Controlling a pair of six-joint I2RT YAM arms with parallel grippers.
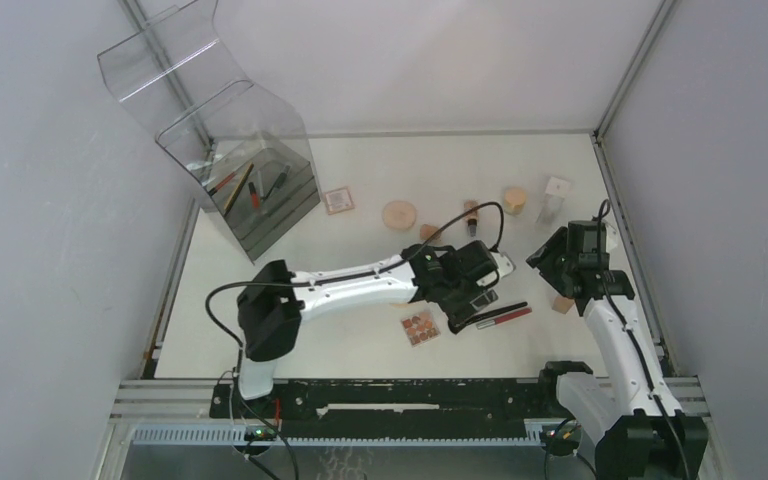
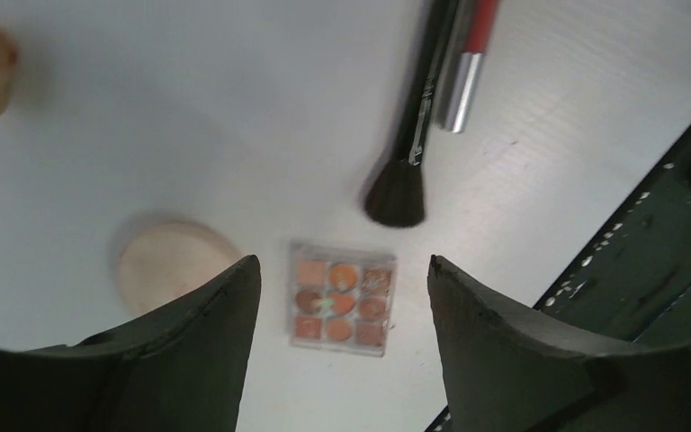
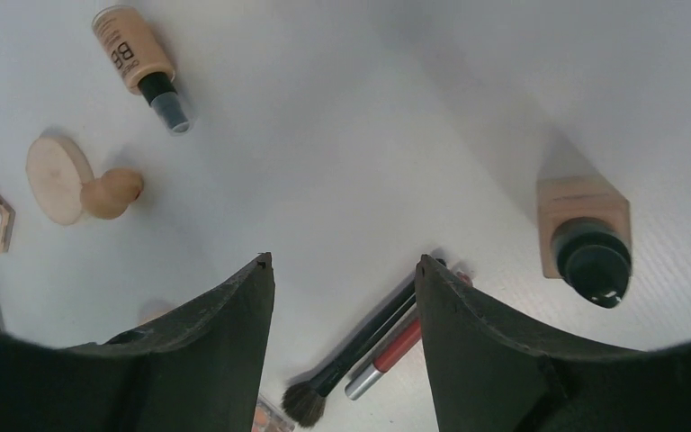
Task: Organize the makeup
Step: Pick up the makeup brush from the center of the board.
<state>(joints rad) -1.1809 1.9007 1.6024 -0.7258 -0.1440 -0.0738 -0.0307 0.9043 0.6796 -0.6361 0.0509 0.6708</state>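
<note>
Left gripper [image 2: 343, 261]: jaws spread wide, nothing between them, held above the white table [image 1: 410, 160]. Straight below the gap lies a small square clear-cased palette with nine orange and brown pans [image 2: 342, 299], flat, clear of both fingers. Just ahead of the fingertips is the bristle end of a thin black brush [image 2: 411, 135]. A red pencil with a silver cap [image 2: 468, 63] lies alongside it on the right, close enough that I cannot tell whether they touch. A round peach powder disc [image 2: 175, 265] is half hidden behind the left finger.

Right gripper [image 3: 344, 261]: jaws likewise spread and empty. The brush and pencil lie under its gap, back toward the wrist. Far ahead and to its left, a tan bottle with a black neck [image 3: 135, 54] lies on its side. Just past the right finger sits a beige square jar with a round black lid [image 3: 585, 238].

The clear acrylic tiered organizer [image 1: 250, 170] stands well beyond the left gripper, off to its left, with a few pencils leaning inside.
</note>
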